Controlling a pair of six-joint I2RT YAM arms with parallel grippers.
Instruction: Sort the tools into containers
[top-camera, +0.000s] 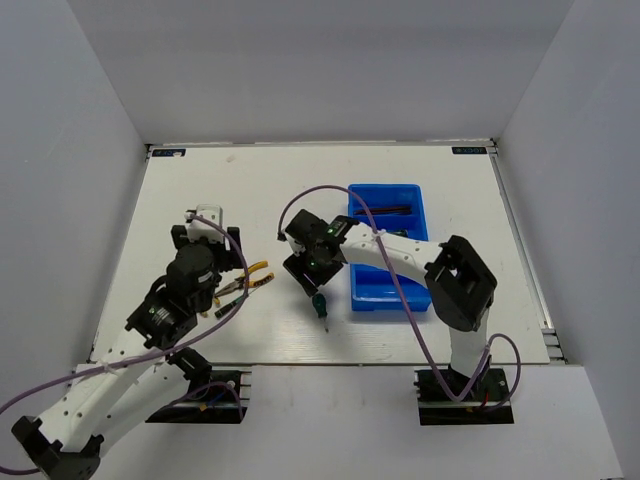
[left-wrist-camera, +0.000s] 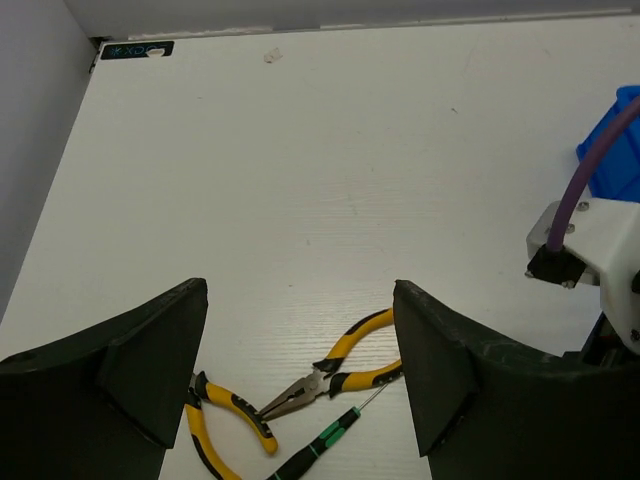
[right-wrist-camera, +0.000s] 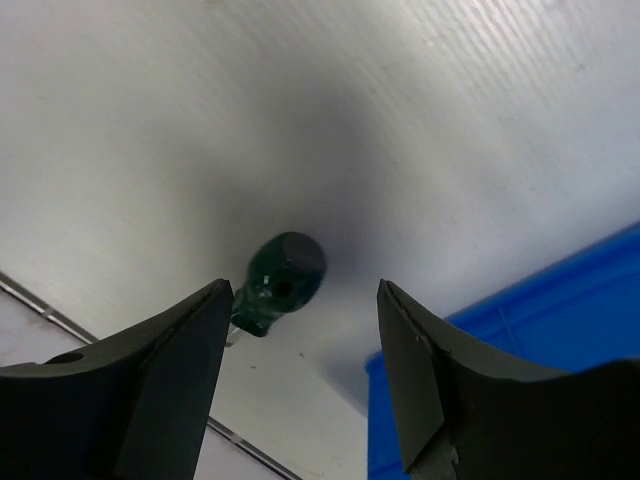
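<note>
My left gripper (top-camera: 226, 282) is open and hovers above two yellow-handled pliers (left-wrist-camera: 345, 372) and a slim dark-green tool (left-wrist-camera: 310, 455), which lie on the table between its fingers (left-wrist-camera: 150, 340). The pliers also show in the top view (top-camera: 256, 273). My right gripper (top-camera: 310, 272) is open and empty above a stubby green-handled screwdriver (right-wrist-camera: 283, 280), which lies nearer its left finger. The screwdriver shows in the top view (top-camera: 320, 307) just left of the blue tray (top-camera: 385, 292). Dark hex keys (top-camera: 385, 211) lie in the tray's far part.
The tray's corner shows in the right wrist view (right-wrist-camera: 560, 330) and in the left wrist view (left-wrist-camera: 615, 150). The right arm's white wrist (left-wrist-camera: 590, 240) is at the right of the left wrist view. White walls enclose the table.
</note>
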